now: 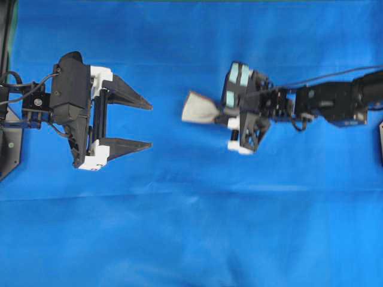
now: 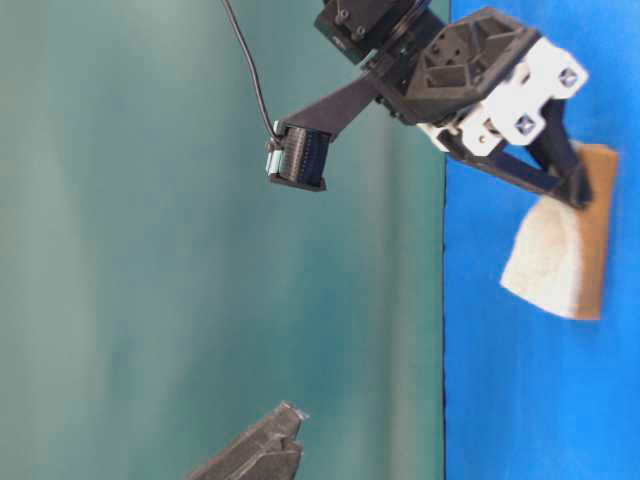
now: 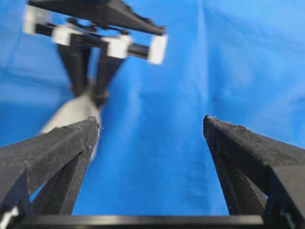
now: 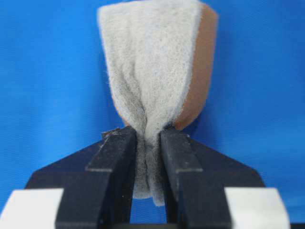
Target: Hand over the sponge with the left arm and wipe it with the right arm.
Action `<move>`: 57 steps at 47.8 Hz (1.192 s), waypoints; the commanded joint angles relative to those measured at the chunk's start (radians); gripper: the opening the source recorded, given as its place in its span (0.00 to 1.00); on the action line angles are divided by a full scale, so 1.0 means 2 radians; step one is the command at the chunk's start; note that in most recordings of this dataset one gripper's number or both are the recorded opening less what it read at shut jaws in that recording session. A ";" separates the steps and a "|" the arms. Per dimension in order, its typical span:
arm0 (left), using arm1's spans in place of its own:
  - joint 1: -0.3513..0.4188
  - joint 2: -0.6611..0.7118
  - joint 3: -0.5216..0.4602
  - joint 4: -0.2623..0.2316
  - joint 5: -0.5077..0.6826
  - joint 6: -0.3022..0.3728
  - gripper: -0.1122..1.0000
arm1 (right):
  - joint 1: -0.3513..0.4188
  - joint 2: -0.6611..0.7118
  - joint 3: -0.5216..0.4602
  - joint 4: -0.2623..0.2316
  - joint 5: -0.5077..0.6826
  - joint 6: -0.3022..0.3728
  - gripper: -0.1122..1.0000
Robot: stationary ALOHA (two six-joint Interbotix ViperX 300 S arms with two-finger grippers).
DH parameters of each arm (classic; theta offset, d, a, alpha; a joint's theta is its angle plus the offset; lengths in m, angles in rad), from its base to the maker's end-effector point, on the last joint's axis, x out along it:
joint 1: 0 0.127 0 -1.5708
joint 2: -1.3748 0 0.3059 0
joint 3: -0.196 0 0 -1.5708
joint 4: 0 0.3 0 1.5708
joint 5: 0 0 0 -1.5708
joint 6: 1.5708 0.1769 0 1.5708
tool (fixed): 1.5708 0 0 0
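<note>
Two claws, one sponge (image 1: 197,109): the right gripper (image 1: 222,113) pinches it on the blue cloth (image 1: 191,239), while the left gripper (image 1: 149,125) gapes empty nearby. Handover looks finished; wiping means sweeping the sponge along the cloth.

**Blue cloth and a teal wall**

You have a blue cloth (image 1: 191,239) spread across the whole work surface, faintly creased, with a soft fold line running side to side. In your table-level view, a plain teal-green backdrop (image 2: 150,250) stands beside the cloth's edge.
</note>
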 commanded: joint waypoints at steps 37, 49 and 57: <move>-0.008 -0.002 0.000 0.000 -0.005 -0.003 0.90 | 0.002 -0.015 -0.012 0.006 0.051 -0.009 0.32; -0.008 -0.002 0.000 0.001 -0.005 -0.003 0.90 | -0.087 -0.024 -0.004 -0.054 0.033 -0.009 0.32; -0.008 -0.002 0.000 0.001 -0.005 -0.003 0.90 | -0.100 -0.025 -0.004 -0.067 0.030 -0.009 0.32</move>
